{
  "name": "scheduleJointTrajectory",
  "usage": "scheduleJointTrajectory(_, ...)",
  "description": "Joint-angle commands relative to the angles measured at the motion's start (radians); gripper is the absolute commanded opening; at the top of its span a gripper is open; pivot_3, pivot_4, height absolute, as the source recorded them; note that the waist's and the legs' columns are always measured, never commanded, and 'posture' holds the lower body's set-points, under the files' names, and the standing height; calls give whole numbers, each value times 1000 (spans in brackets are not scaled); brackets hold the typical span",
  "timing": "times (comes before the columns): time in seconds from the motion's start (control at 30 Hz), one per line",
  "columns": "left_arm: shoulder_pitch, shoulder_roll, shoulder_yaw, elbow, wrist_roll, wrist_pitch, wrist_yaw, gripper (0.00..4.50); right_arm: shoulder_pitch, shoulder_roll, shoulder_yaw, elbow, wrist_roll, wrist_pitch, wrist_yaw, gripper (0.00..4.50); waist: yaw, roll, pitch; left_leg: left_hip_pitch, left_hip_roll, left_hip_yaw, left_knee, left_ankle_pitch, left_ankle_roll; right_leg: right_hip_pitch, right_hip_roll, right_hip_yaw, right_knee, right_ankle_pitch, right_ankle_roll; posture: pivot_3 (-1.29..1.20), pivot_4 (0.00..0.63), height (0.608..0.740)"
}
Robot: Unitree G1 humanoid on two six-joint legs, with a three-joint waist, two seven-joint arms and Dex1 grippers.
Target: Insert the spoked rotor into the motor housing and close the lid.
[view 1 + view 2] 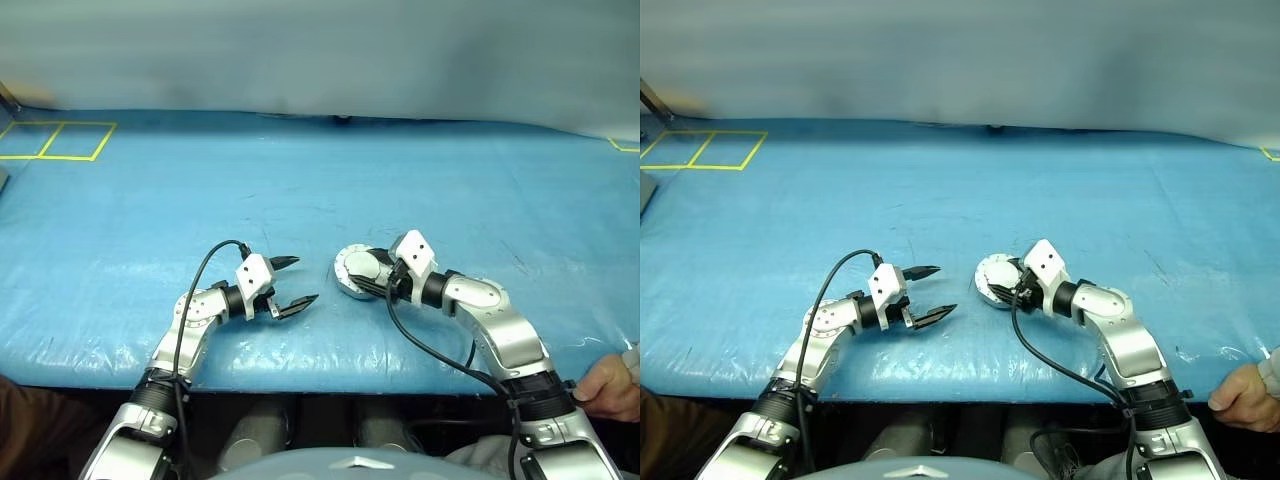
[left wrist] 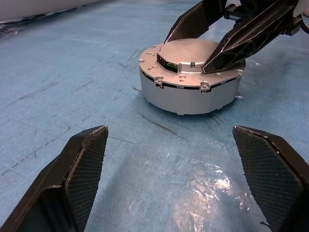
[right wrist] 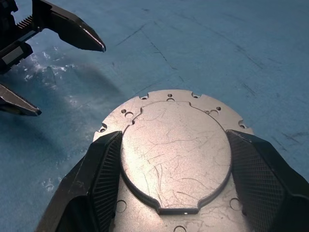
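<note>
- Near the front edge of the blue surface (image 1: 300, 180), the housing (image 2: 190, 92) sits with its lid (image 3: 176, 154) shut flat on top; the rotor can't be seen.
- Left arm reaches forward and bends inward at the wrist, so the left gripper (image 1: 292, 283) points across toward the housing, nearly level and just above the surface.
- Its fingers (image 2: 79, 169) stand spread wide with nothing between them, well short of the housing.
- Right arm comes in from the other side, wrist angled inward and tipped down; the right gripper (image 3: 176, 164) lies over the top of the housing.
- Its fingers (image 3: 104, 179) are partly spread, one on each side of the raised round plate of the lid, close against its edges; whether they press it I cannot tell.
- Housing is a low round drum of matt silver-grey metal with a flanged rim dotted with small screw holes.
- Lid's top is plain grey metal, finely scratched, with a raised disc at the centre.
- Fingers are black, wedge-shaped, with fine cross-hatched pads.
- Surface is a blue sheet, scuffed with dark scratches and glossy in patches.
- A person's hand (image 1: 605, 385) rests at the near right edge.
</note>
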Motion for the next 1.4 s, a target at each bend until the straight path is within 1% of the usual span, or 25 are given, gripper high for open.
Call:
scheduleJointTrajectory(0.03, -1, 1, 7, -26, -1, -11, 4, 4398, -17, -11, -14, 19, -13, -5, -7, 3010, 0, 0, 0, 0, 0, 0, 0, 0, 0, 0, 0, 0, 0, 0, 0, 0, 150, 740)
scheduleJointTrajectory(0.33, -4, 0, 5, -24, 0, -10, 4, 4398, -39, -37, -14, 55, -17, -6, 23, 3010, 1, 0, 0, 0, 0, 0, 0, 0, 0, 0, 0, 0, 0, 0, 0, 0, 150, 740)
scheduleJointTrajectory(0.87, -2, -3, 4, -24, 1, -10, 7, 4398, -37, -38, 26, 98, -60, 4, -1, 3010, 1, 0, 0, 1, 0, 0, 1, 0, 0, 2, 0, 0, 0, 0, 0, 0, 150, 740)
scheduleJointTrajectory(1.17, -3, -5, 3, -22, 0, -11, 6, 4398, -47, -56, 17, 103, -39, 9, 35, 3010, 1, 0, 0, 1, 0, 0, 1, 1, -1, 2, 0, 0, 0, -1, 3, 0, 150, 740)
scheduleJointTrajectory(1.4, -2, -6, 3, -23, 0, -12, 7, 4398, -54, -52, 33, 121, -59, 2, 26, 3010, 3, 0, 0, 1, 0, 0, 1, 1, 0, 2, 0, 0, 0, -1, 2, 0, 150, 740)
